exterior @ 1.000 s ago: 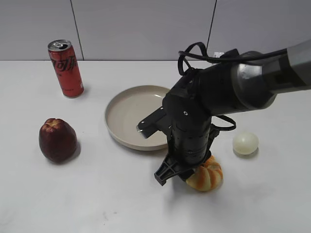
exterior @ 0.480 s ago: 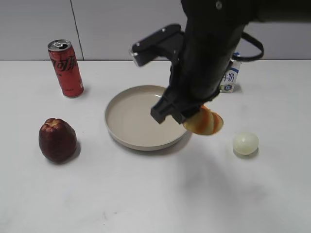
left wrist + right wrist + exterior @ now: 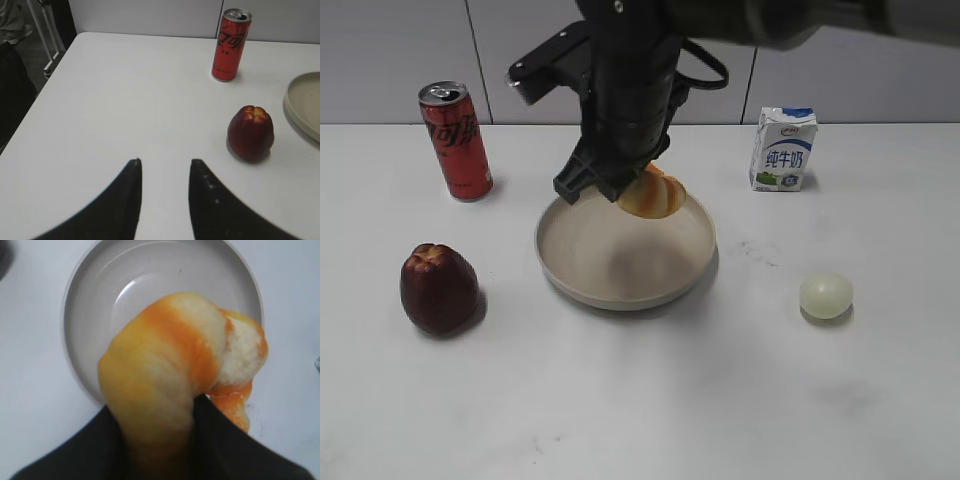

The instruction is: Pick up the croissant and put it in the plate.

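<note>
My right gripper [image 3: 620, 185] is shut on the orange and cream striped croissant [image 3: 653, 192] and holds it in the air above the back part of the beige plate [image 3: 560, 275]. In the right wrist view the croissant [image 3: 170, 375] fills the middle between the black fingers [image 3: 155, 410], with the plate [image 3: 75, 365] right beneath it. My left gripper [image 3: 164, 162] is open and empty over the bare table, left of the plate's rim [image 3: 300, 107]; it does not show in the exterior view.
A dark red apple-like fruit [image 3: 439, 288] lies left of the plate and also shows in the left wrist view [image 3: 250, 132]. A red soda can [image 3: 455, 141] stands at back left. A milk carton [image 3: 783, 149] stands at back right. A pale ball [image 3: 825, 295] lies right of the plate.
My right gripper lifted the croissant off the table in front of the plate and carried it up, back and left over the plate. The milk carton came into view.
</note>
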Motion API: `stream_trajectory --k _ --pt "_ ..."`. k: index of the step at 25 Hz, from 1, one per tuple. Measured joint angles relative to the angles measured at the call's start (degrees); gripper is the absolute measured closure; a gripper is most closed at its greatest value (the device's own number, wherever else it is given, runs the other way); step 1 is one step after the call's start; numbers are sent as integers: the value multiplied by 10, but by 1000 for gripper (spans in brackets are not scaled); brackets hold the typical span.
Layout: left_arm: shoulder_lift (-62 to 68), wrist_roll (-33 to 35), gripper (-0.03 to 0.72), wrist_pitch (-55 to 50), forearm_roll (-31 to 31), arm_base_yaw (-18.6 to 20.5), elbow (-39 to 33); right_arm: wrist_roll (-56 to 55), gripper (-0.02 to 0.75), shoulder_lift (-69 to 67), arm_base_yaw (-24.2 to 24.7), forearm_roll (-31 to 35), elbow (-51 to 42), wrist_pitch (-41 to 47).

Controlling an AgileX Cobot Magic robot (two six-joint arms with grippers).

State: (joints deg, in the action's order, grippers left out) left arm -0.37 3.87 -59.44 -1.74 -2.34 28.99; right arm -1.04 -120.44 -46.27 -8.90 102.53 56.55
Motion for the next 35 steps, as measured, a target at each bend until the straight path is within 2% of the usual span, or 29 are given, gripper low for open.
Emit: stream_trajectory --k 4,9,10,12,13,14,16,22,28,31,35 --pt "0 0 450 0 0 0 0 4 514 -64 1 -7 46 -2" --pt "0 0 450 0 0 0 0 5 507 -109 1 -19 53 -4" --pt "0 0 450 0 0 0 0 5 470 -116 1 -19 53 -5" --pt "0 0 450 0 0 0 0 6 323 -124 1 -17 53 -11" --pt "0 0 450 0 0 0 0 6 221 -126 1 -15 53 -15" --pt "0 0 450 0 0 0 0 6 164 -126 1 -12 53 -19" --pt "0 0 450 0 0 0 0 6 122 -126 1 -7 53 -21" --pt "0 0 450 0 0 0 0 6 99 -101 1 -4 57 -7" --pt "0 0 450 0 0 0 0 10 99 -20 9 -3 85 45" --pt "0 0 450 0 0 0 0 10 99 31 27 1 86 85" --pt "0 0 450 0 0 0 0 17 99 109 61 45 71 119"
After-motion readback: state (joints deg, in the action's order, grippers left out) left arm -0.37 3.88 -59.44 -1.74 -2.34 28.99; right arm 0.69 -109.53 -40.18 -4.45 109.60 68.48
